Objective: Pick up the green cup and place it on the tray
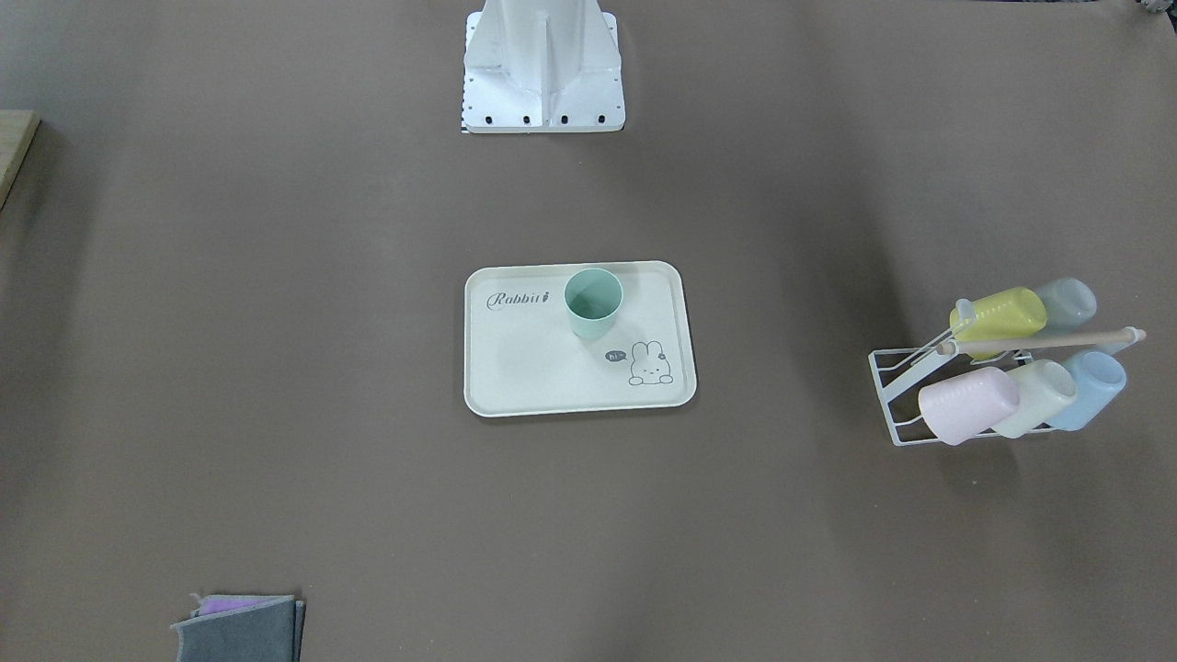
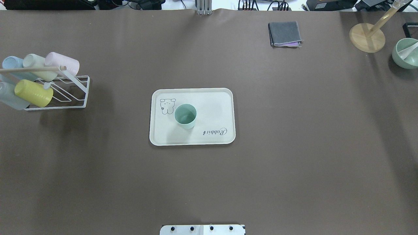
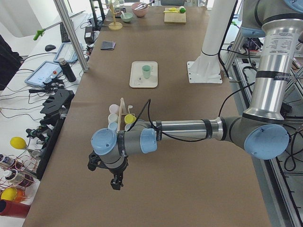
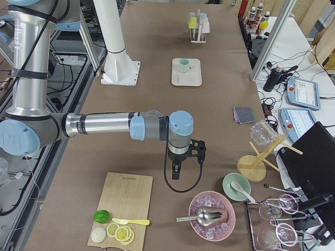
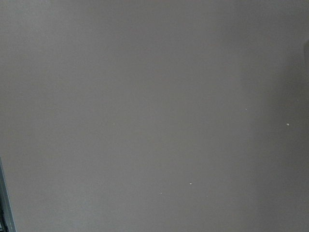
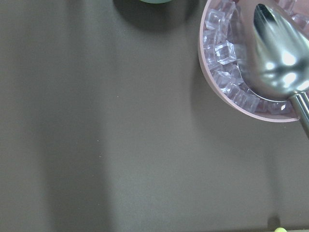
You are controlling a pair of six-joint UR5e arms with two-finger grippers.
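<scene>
The green cup (image 1: 593,303) stands upright on the cream "Rabbit" tray (image 1: 533,368) at the table's middle, between the script and the bunny drawing. It also shows in the overhead view (image 2: 185,116) on the tray (image 2: 212,104). No gripper is near it. My left gripper (image 3: 116,182) hangs above bare table at the table's left end, seen only in the exterior left view; I cannot tell if it is open or shut. My right gripper (image 4: 176,172) hangs near the table's right end, seen only in the exterior right view; I cannot tell its state either.
A white wire rack (image 2: 75,94) holds a yellow cup (image 2: 34,93), a pink one and other pale cups at the left. A folded grey cloth (image 2: 284,33), a wooden stand (image 2: 367,37) and a green bowl (image 2: 406,54) lie far right. A pink bowl of ice (image 6: 227,63) with a metal scoop is under the right wrist.
</scene>
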